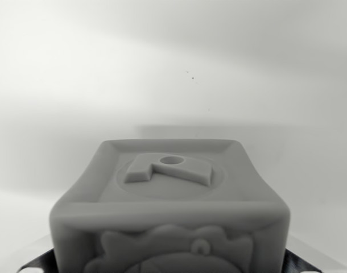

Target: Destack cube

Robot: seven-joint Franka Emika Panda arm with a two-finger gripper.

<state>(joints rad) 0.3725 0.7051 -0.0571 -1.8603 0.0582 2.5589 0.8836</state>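
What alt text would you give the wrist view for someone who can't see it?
Greyscale close-up of a toy cube filling the lower half of the frame, its top face bearing a raised shape with a small round hole and its front face an embossed figure. Dark gripper parts flank its bottom corners; behind is a plain pale surface.

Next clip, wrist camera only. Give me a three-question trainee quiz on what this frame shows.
1. True or false: the cube fills the lower middle of the wrist view.
2. Which sits on the cube's top face? A) a smooth flat face B) a raised shape with a small round hole C) a sticker
3. Fill in: the raised top shape sits inside a ____ border.

Key
1. True.
2. B. The raised shape stands inside a raised rim, and the hole is near its far edge.
3. Circular. The pincer's fingertips cannot be made out, so its state cannot be judged.
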